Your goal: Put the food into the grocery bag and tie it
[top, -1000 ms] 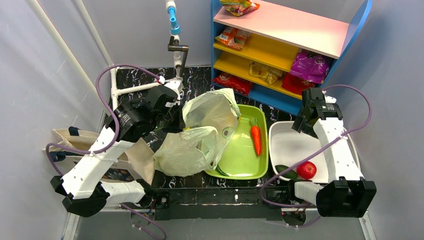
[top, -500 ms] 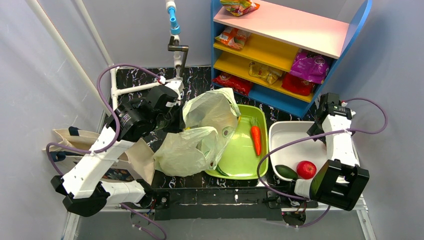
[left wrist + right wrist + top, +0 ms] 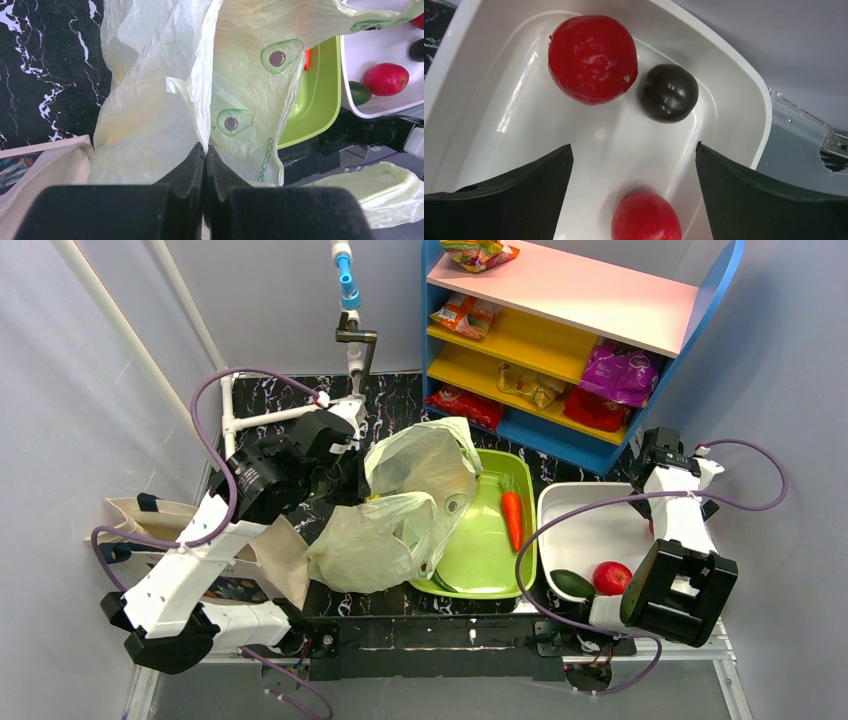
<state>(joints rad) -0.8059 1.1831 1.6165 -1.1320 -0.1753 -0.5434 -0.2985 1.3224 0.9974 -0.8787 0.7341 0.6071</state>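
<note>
Left gripper (image 3: 205, 150): jaws pinched together on a fold of the grocery bag (image 3: 150, 100), seemingly to prop its mouth for loading. Right gripper (image 3: 633, 152): jaws spread wide above the white tub (image 3: 736, 90), small red fruit (image 3: 646, 219) between them, likely next.

2 trays: green tray (image 3: 480, 540), white tray (image 3: 590, 530). 1 carrot (image 3: 512, 518). In white tray: 2 red fruits (image 3: 592, 59) (image 3: 646, 217), 1 dark round fruit (image 3: 667, 92), 1 dark-green veg (image 3: 572, 583). 6 snack pkts (image 3: 620, 370) on 1 shelf unit (image 3: 580, 285). 1 plastic bag (image 3: 370, 540), 1 canvas tote (image 3: 130, 515). 2 arms: L (image 3: 190, 570), R (image 3: 680, 530).
</note>
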